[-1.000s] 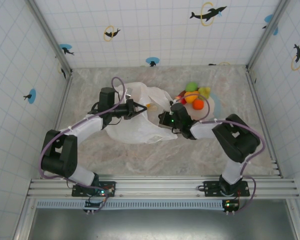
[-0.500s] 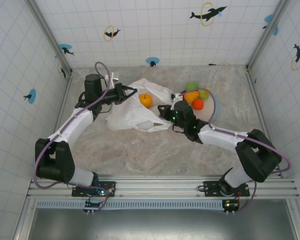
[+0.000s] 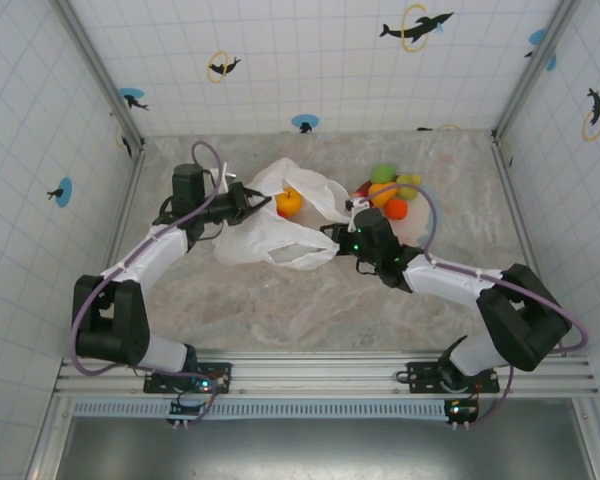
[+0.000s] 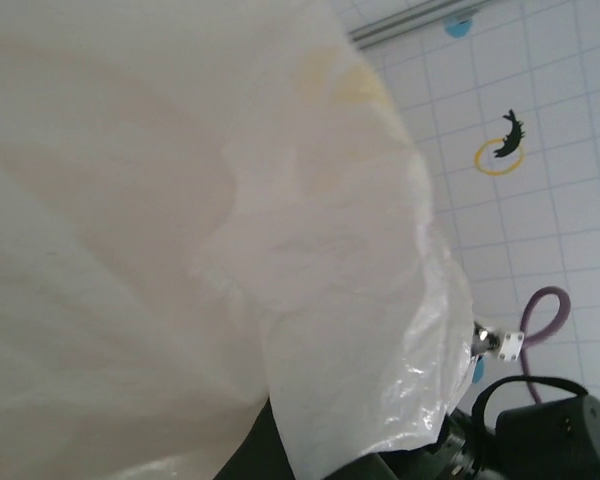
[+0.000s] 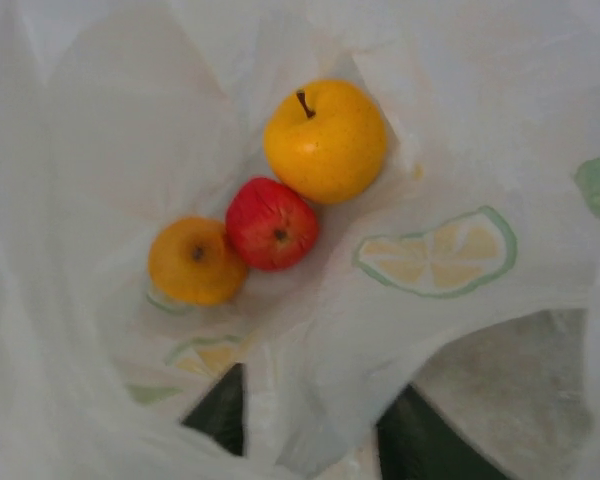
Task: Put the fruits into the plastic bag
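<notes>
Right wrist view looks down into the thin, crinkly, white translucent plastic bag (image 5: 100, 150) printed with citrus slices. Three small glossy toy fruits lie together in it: a yellow apple-shaped fruit (image 5: 325, 140), a red apple (image 5: 271, 223) touching it at its 7 o'clock, and a small orange (image 5: 193, 260) touching the red one at its 8 o'clock.

From above, the bag (image 3: 270, 240) sits mid-way across the marbled desk (image 3: 280, 300). The other fruits (image 3: 390, 195) are heaped on a flat round pink-and-blue plate (image 3: 412, 228) at the bag's 2 o'clock.

These fruits look light, hard and slick, so they will likely roll or squirt from a shallow pinch; take each across its widest middle. The bag is limp, slippery film that probably sags shut unless its rim or a loop handle is held up.

The left gripper (image 3: 258, 202) is at the bag's 10 o'clock rim, its fingers shut on the film. The right gripper (image 3: 332, 237) is at the 3 o'clock rim, its fingers (image 5: 220, 415) apparently spread under draped film.
</notes>
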